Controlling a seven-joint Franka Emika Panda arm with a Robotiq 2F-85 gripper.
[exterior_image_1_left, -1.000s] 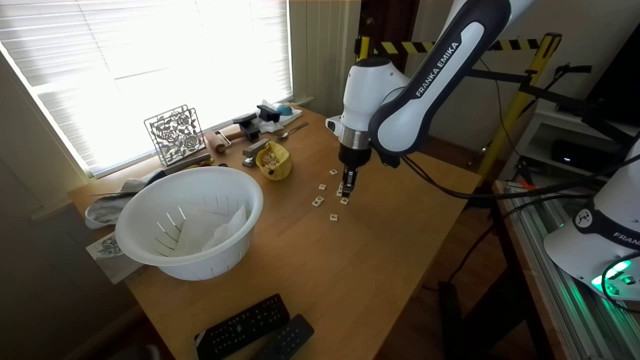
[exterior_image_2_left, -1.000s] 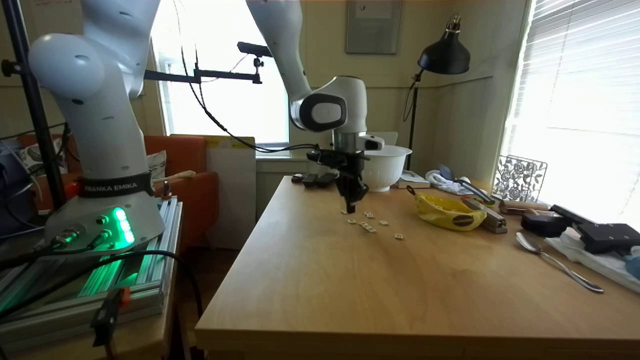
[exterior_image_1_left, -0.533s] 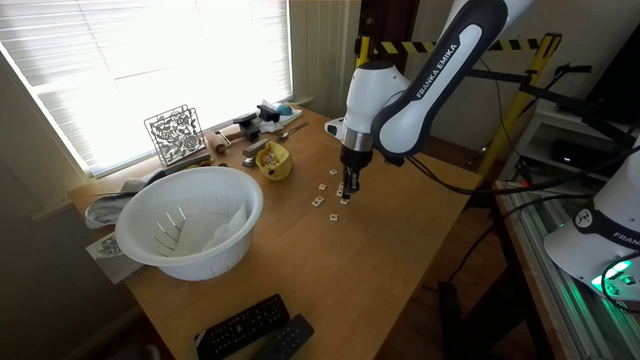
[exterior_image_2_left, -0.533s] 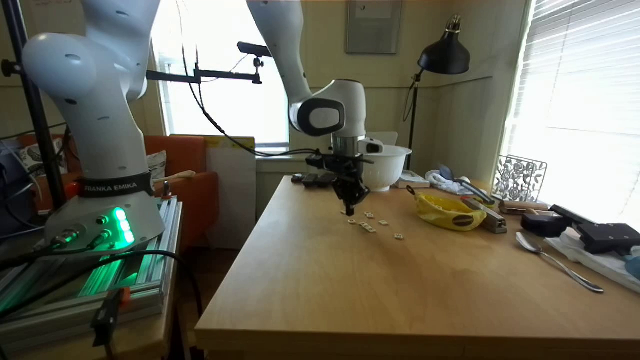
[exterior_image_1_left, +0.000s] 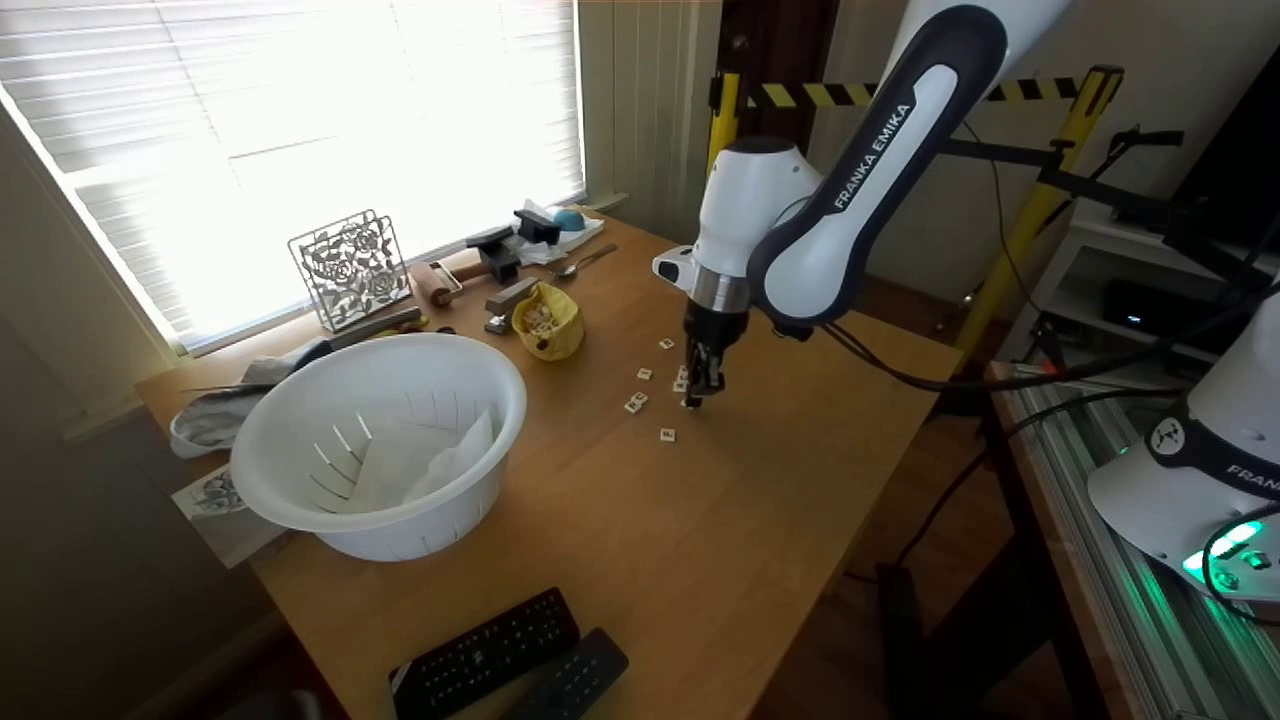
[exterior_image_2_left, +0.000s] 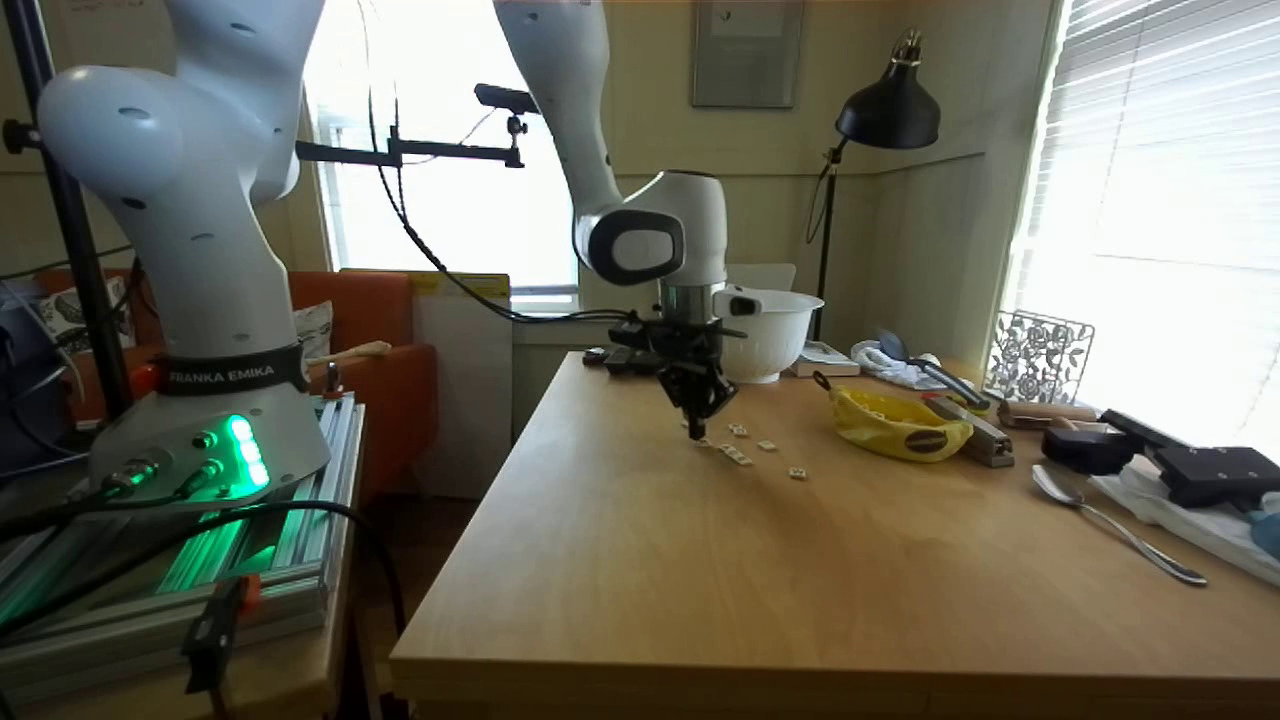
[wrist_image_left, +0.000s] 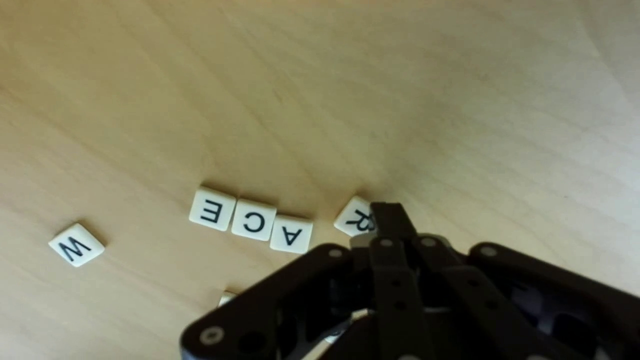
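Observation:
My gripper (wrist_image_left: 392, 215) points down at the wooden table, its fingers pressed together with nothing seen between them. Its tips stand at the white R tile (wrist_image_left: 351, 218) and cover part of it in the wrist view; contact cannot be told. Left of that tile, the A tile (wrist_image_left: 291, 234), C tile (wrist_image_left: 254, 220) and E tile (wrist_image_left: 212, 208) lie in a row, upside down here. Farther left lies a tilted tile (wrist_image_left: 76, 245) reading M or W. In an exterior view a lone tile (exterior_image_1_left: 668, 435) and a touching pair of tiles (exterior_image_1_left: 636, 402) lie near the gripper (exterior_image_1_left: 692, 401).
A white slotted bowl (exterior_image_1_left: 420, 535) stands on the table near two dark remotes (exterior_image_1_left: 485, 650). A yellow pouch (exterior_image_2_left: 900, 430) holding small pieces sits beside the tiles, with a grey stapler-like object (exterior_image_2_left: 975, 432) behind it. A spoon (exterior_image_2_left: 1056, 487) lies by the window side.
The gripper has come down and shifted slightly, so its tips now cover most of the R tile in an exterior view. It stayed shut. The tiles show no movement.

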